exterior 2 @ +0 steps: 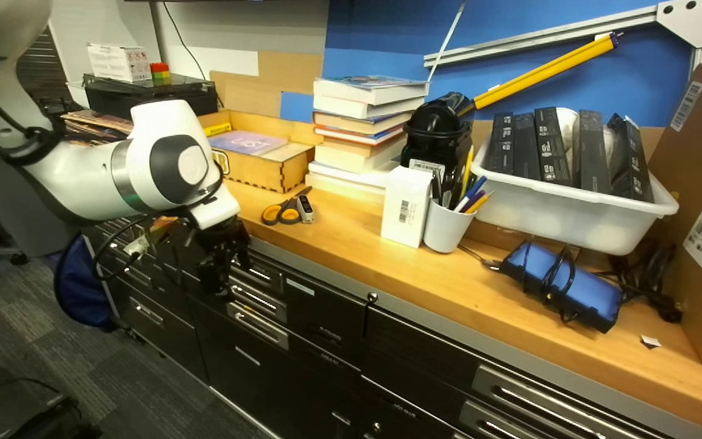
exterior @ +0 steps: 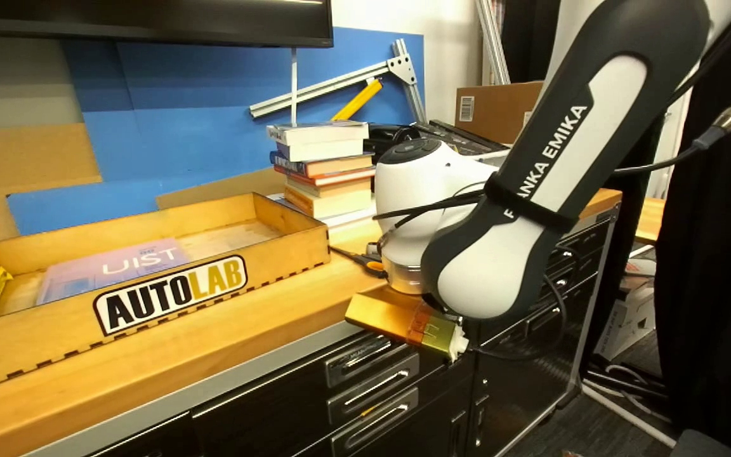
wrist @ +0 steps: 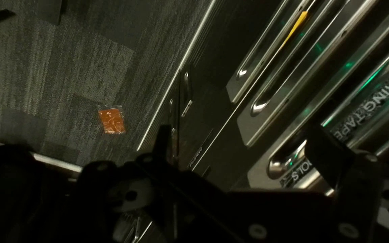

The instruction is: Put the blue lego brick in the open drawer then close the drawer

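Note:
The blue lego brick does not show in any view; it is hidden or out of view. The black cabinet has several drawers with metal handles, seen in both exterior views [exterior: 375,387] [exterior 2: 258,300]. Their fronts look flush and shut. My gripper [exterior 2: 227,268] hangs in front of these drawers, below the tabletop edge. In the wrist view my gripper [wrist: 243,146] has its fingers wide apart with nothing between them. Behind it lie the handles [wrist: 279,165] and the "MEASURING TAPE" label [wrist: 373,101]. In an exterior view the arm's orange-and-yellow wrist part [exterior: 403,324] shows while the fingers are hidden.
The wooden tabletop [exterior 2: 351,244] bears the AUTOLAB tray [exterior: 289,247], a book stack [exterior 2: 360,131], scissors [exterior 2: 281,212], a white box [exterior 2: 406,204], a pen cup [exterior 2: 445,228], a white bin [exterior 2: 561,210] and a cabled blue device [exterior 2: 588,292]. An orange packet [wrist: 111,120] lies on the floor.

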`<control>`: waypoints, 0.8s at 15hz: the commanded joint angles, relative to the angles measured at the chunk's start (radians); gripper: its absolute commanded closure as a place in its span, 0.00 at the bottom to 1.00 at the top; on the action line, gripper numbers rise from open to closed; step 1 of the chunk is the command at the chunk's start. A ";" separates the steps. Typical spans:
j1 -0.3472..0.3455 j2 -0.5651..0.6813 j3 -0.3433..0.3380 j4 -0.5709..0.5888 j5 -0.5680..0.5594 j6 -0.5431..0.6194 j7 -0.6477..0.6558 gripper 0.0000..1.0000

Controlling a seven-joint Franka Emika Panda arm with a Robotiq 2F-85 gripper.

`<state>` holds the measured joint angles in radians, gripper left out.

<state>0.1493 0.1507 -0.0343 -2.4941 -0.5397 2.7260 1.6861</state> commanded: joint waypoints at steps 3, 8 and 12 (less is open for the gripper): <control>0.002 -0.055 0.022 -0.027 0.022 0.022 0.000 0.00; 0.021 -0.297 0.140 -0.144 0.244 -0.027 -0.351 0.00; 0.185 -0.446 0.113 -0.082 0.495 -0.286 -0.656 0.00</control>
<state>0.2183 -0.1586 0.1315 -2.6022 -0.1757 2.6179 1.2248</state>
